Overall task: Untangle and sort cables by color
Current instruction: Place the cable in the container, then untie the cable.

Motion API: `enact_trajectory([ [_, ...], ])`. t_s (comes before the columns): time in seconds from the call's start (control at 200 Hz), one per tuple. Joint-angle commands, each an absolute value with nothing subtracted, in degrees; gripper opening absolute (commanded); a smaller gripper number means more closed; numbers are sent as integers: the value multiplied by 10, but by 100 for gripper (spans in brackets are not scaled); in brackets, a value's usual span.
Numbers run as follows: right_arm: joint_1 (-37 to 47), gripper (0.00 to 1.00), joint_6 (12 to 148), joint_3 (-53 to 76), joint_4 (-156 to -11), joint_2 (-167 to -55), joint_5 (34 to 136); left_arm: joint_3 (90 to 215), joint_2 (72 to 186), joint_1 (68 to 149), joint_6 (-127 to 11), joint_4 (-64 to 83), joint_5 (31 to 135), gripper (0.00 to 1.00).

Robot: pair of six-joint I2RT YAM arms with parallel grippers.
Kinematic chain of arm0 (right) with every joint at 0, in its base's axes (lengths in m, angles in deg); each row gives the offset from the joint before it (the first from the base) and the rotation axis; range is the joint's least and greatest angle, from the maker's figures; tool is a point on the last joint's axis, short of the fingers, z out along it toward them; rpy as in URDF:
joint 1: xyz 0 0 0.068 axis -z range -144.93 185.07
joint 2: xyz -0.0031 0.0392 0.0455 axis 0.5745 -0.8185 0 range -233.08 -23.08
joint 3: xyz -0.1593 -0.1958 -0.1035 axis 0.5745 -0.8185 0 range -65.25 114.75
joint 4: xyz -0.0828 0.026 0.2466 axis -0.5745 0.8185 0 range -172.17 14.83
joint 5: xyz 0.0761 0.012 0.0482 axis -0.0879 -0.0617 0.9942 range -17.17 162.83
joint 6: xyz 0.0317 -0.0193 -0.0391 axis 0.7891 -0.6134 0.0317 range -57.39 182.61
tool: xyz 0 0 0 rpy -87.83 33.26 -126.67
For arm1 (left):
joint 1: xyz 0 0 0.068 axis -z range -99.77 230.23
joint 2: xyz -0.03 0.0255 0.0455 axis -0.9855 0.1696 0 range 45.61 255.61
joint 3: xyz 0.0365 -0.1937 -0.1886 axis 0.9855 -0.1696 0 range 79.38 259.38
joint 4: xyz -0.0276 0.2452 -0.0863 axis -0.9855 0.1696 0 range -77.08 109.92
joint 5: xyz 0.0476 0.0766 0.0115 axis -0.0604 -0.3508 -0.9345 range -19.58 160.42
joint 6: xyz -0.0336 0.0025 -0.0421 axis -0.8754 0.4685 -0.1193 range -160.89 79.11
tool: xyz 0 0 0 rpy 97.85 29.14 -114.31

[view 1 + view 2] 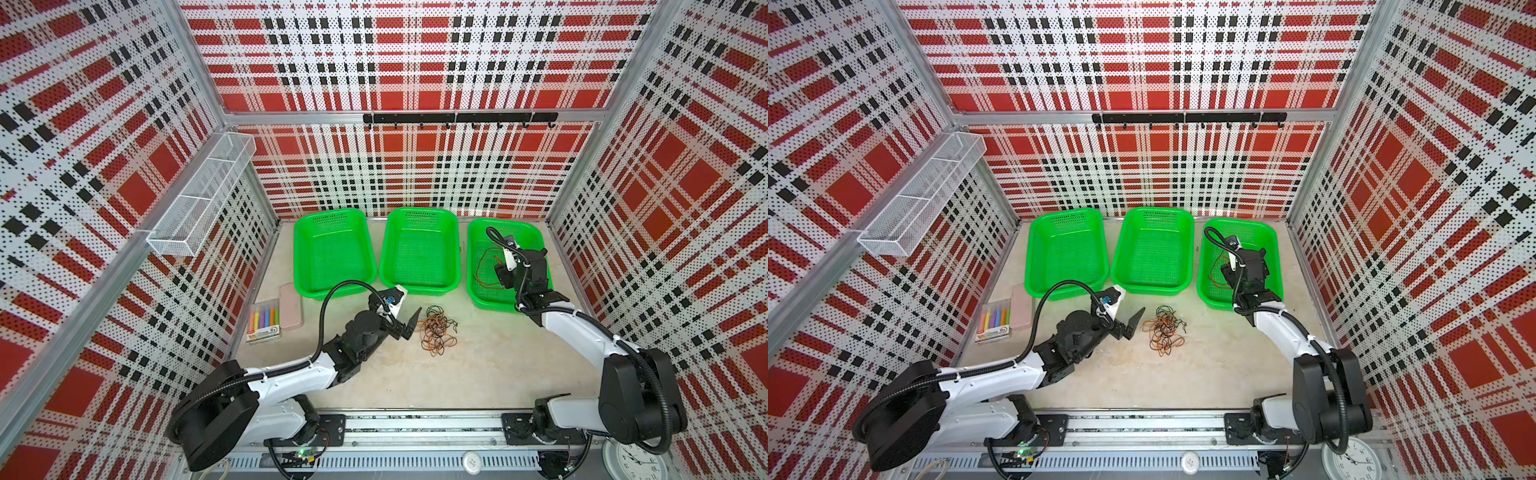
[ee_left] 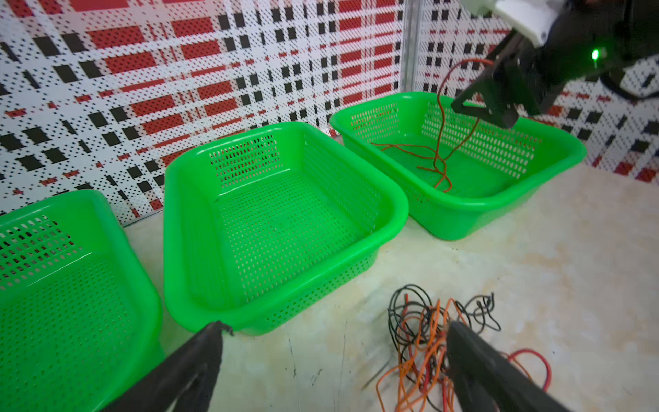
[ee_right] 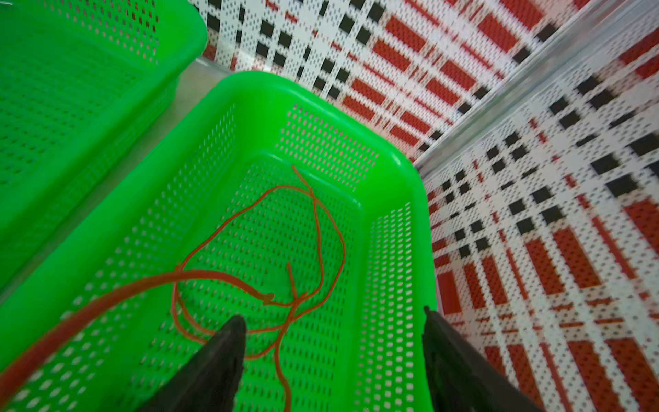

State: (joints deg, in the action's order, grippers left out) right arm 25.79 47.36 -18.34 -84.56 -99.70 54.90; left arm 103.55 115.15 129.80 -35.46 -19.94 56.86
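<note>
A tangle of black, orange and red cables (image 1: 438,330) (image 1: 1163,330) lies on the table in front of the middle basket. My left gripper (image 1: 405,326) (image 2: 335,325) is open just left of the tangle, and one finger (image 2: 474,356) overlaps its edge in the left wrist view. A reddish-brown cable (image 3: 313,228) (image 2: 438,153) lies coiled in the right green basket (image 1: 536,237). One strand of it rises toward my right gripper (image 1: 505,270) (image 3: 331,317). That gripper hangs open over this basket with nothing between its fingertips.
The left green basket (image 1: 332,216) and the middle one (image 1: 419,212) hold nothing. A marker box (image 1: 264,322) and a pink case (image 1: 291,305) lie at the left. A wire shelf (image 1: 199,195) sits on the left wall, a hook rail (image 1: 457,117) at the back.
</note>
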Motion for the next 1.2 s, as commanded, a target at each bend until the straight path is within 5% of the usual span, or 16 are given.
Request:
enact_trajectory([
  [0.0,274,85,539,-130,-721,-975,582,1047,1155,1307,-321,-159,591,92],
  [0.346,290,98,571,-47,-579,-975,628,1073,1190,1311,-241,-105,651,62],
  [0.711,285,94,599,-73,-556,-885,682,1138,1297,1304,-201,-86,695,60],
  [1.192,225,87,597,-110,-568,-860,696,1182,1341,1295,-168,-20,722,17],
])
